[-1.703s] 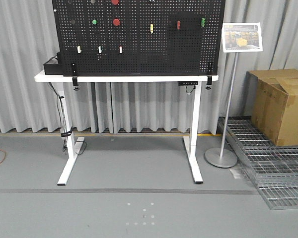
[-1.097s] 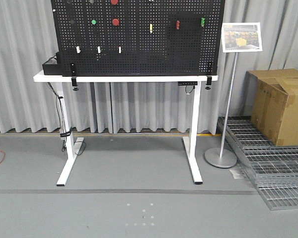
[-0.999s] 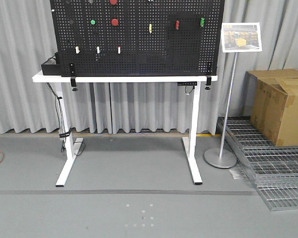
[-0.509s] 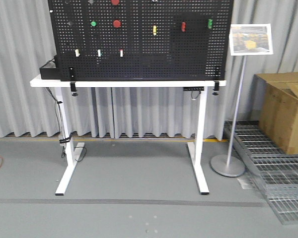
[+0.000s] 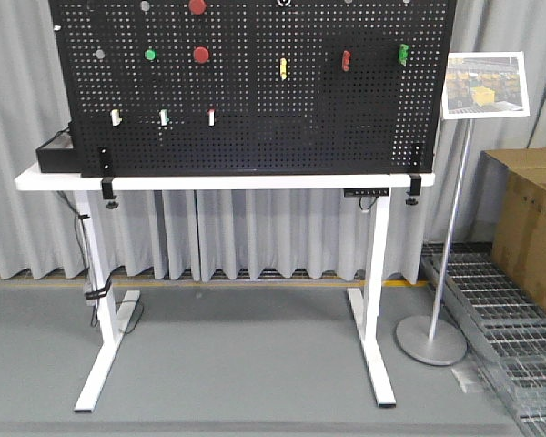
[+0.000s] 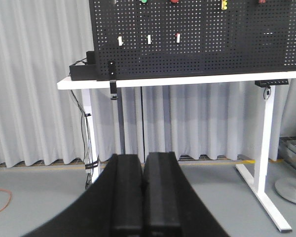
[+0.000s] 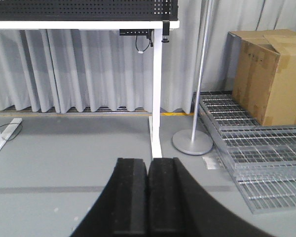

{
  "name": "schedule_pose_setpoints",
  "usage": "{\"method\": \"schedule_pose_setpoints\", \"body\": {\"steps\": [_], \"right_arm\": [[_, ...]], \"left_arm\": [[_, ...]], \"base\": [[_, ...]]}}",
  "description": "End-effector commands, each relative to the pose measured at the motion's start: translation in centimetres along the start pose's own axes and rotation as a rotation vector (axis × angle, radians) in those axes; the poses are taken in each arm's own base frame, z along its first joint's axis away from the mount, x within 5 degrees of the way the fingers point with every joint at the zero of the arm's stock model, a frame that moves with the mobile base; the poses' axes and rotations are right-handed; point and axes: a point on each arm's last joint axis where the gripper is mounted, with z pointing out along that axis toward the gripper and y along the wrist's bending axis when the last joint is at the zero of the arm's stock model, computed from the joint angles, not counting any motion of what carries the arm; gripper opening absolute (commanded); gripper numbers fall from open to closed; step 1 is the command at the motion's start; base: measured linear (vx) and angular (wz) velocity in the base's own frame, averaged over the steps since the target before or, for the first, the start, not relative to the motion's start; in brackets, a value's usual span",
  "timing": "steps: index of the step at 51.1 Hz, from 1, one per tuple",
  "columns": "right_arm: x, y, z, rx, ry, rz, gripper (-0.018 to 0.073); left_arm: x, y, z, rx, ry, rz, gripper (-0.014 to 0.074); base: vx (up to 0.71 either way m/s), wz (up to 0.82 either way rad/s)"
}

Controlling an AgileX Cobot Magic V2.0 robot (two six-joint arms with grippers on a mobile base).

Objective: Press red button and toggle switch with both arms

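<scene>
The black pegboard (image 5: 255, 137) stands on a white table (image 5: 218, 181). A round red button (image 5: 201, 55) sits at its upper left, with a second red button (image 5: 197, 6) at the top edge. The red toggle switch (image 5: 346, 60) is at the upper right. No arm shows in the front view. My left gripper (image 6: 143, 159) is shut and empty, low and well short of the table. My right gripper (image 7: 148, 162) is shut and empty, pointing at the floor near the right table leg (image 7: 157, 89).
The board also holds a green button (image 5: 150, 55), a yellow switch (image 5: 283, 67), a green lever (image 5: 402, 53) and three small low switches (image 5: 163, 116). A sign stand (image 5: 430, 339), a metal grating (image 5: 519, 337) and a cardboard box (image 5: 532, 228) are to the right.
The table and pegboard have grown larger in the front view, so the base has rolled closer to them. The sign stand and box have slid toward the right edge.
</scene>
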Motion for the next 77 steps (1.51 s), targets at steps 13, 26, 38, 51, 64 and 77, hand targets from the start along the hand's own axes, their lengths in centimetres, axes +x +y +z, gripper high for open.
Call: {"method": "schedule_pose_setpoints", "body": {"steps": [13,26,38,51,64,77], "right_arm": [[-0.45,0.05,-0.07,-0.003,-0.086,-0.008,-0.0003],[-0.45,0.05,-0.07,-0.003,-0.086,-0.008,-0.0003],[-0.45,0.05,-0.07,-0.003,-0.086,-0.008,-0.0003],[-0.45,0.05,-0.07,-0.003,-0.086,-0.008,-0.0003],[-0.45,0.05,-0.07,-0.003,-0.086,-0.008,-0.0003],[-0.45,0.05,-0.07,-0.003,-0.086,-0.008,-0.0003]], "left_arm": [[0.18,-0.03,0.0,0.004,-0.06,-0.007,0.0001],[0.18,-0.03,0.0,0.004,-0.06,-0.007,0.0001],[0.18,-0.03,0.0,0.004,-0.06,-0.007,0.0001],[0.18,-0.03,0.0,0.004,-0.06,-0.007,0.0001],[0.18,-0.03,0.0,0.004,-0.06,-0.007,0.0001],[0.18,-0.03,0.0,0.004,-0.06,-0.007,0.0001]], "base": [[0.39,-0.03],[0.4,-0.02],[0.43,-0.01],[0.46,0.01],[0.45,-0.02],[0.38,0.02]]}}
